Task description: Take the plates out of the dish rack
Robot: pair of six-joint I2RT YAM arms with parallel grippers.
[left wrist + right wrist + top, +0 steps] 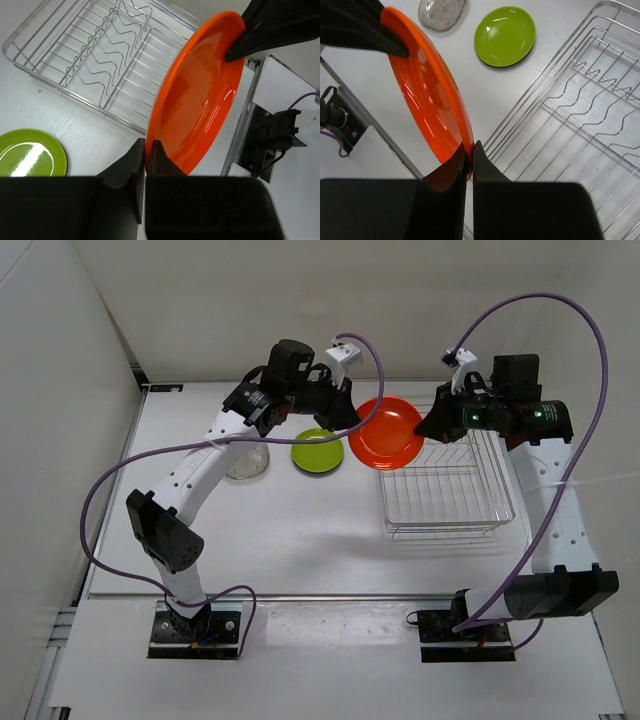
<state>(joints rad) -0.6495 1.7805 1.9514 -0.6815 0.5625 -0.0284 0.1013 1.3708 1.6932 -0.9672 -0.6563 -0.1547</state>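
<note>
- Black fingers of our left gripper (pixel 148 145) fill the bottom of the left wrist view, pressed together on the near rim of a glossy orange round plate (pixel 200 95).
- Our right gripper (pixel 469 147) pinches the opposite rim of the same plate, so we hold it from both sides at once.
- We see the plate as smooth and shiny, with bright highlights across its shallow bowl and a raised edge.
- From above, it sits between the two grippers at the far left corner of the rectangular silver wire dish rack (pixel 447 508).
- On the white table (pixel 300 540), just left of the orange plate, a lime green round plate (pixel 318 451) lies flat.
- Further left, a clear transparent round plate (pixel 247 460) lies near our left arm.
</note>
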